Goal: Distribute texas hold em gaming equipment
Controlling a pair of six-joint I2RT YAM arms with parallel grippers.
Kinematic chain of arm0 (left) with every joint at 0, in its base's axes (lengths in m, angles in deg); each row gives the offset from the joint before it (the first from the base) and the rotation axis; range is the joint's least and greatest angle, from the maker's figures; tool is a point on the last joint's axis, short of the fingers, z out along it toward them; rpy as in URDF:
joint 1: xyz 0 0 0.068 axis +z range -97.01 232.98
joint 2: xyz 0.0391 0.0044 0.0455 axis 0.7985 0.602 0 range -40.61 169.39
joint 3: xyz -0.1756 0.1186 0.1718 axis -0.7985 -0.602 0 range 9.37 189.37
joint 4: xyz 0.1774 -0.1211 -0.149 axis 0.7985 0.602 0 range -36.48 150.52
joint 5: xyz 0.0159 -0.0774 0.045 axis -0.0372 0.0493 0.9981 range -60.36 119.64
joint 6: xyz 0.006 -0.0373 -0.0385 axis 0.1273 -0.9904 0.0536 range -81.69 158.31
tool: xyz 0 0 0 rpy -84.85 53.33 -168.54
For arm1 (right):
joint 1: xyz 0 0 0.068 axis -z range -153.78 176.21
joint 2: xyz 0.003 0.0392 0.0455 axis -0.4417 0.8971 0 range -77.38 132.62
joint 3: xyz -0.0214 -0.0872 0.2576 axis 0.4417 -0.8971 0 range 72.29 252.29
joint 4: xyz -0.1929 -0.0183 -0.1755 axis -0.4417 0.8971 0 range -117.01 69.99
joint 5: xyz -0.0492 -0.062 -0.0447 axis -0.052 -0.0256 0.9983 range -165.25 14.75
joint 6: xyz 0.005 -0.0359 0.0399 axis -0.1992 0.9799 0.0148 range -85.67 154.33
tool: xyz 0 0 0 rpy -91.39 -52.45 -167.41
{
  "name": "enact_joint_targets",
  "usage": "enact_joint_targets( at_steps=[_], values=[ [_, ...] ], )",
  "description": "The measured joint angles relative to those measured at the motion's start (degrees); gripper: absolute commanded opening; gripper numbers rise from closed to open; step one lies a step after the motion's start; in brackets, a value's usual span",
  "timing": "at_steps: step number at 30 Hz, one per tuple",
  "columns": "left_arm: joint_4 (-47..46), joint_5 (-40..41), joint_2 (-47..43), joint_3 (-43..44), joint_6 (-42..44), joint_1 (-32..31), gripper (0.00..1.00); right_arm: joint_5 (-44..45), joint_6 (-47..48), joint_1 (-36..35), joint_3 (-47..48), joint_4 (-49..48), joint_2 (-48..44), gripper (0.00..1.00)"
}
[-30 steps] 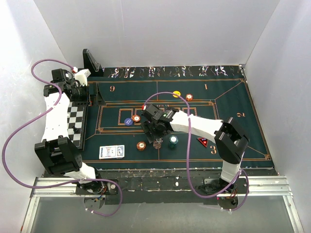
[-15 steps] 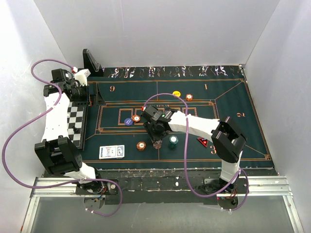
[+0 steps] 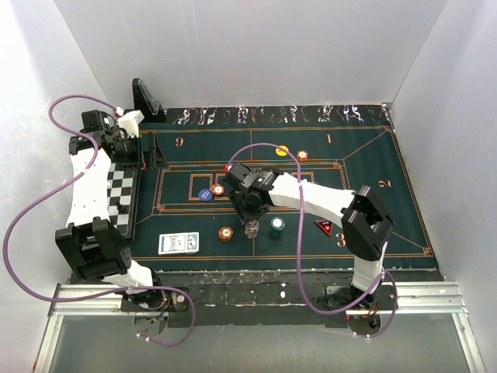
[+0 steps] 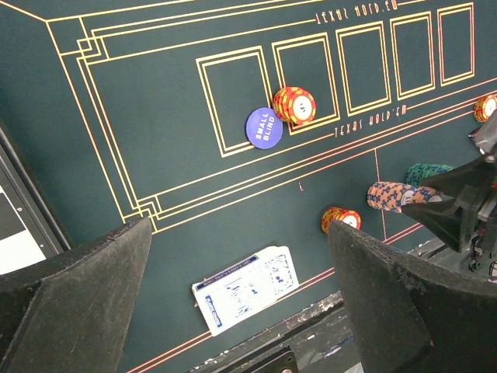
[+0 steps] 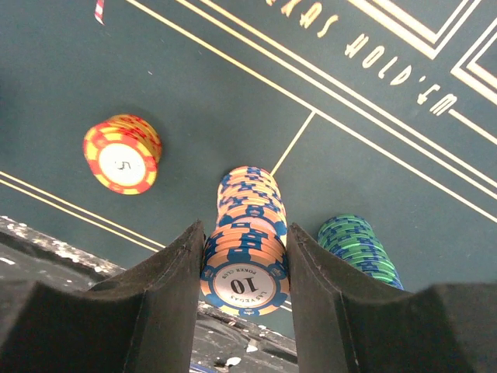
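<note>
My right gripper is shut on the upper chips of a tall orange-and-blue chip stack marked 10, which stands on the mat. A teal stack stands just right of it and an orange-and-yellow stack to its left. The blue-backed card deck lies near the front edge. A blue disc sits beside another orange stack. My left gripper is open and empty, high at the left.
A yellow disc and an orange chip lie at mid-back, and a red triangular marker at the right. The chequered board lies left of the green mat. A black stand is at the back left.
My right arm has shifted slightly over the orange-and-blue stack and its cable has swung. The stack stays in place. The left arm has not moved.
</note>
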Motion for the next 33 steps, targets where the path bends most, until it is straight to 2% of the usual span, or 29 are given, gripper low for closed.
enact_joint_targets(
  at_steps=[10,19,25,33],
  values=[
    [-0.17,-0.11,0.00,-0.15,0.02,0.02,0.98,1.01,0.92,0.46,13.94,5.20,2.10,0.18],
    [-1.57,-0.46,0.15,-1.14,0.07,0.42,0.98,-0.20,3.28,4.04,34.91,6.78,20.65,0.15],
    [-2.47,-0.85,0.42,-1.75,0.13,0.44,0.98,-1.05,3.39,7.98,40.41,8.33,28.41,0.14],
    [-2.58,-1.27,0.50,-2.12,0.94,0.46,0.98,-2.05,2.73,13.29,47.36,8.13,33.31,0.14]
  ],
)
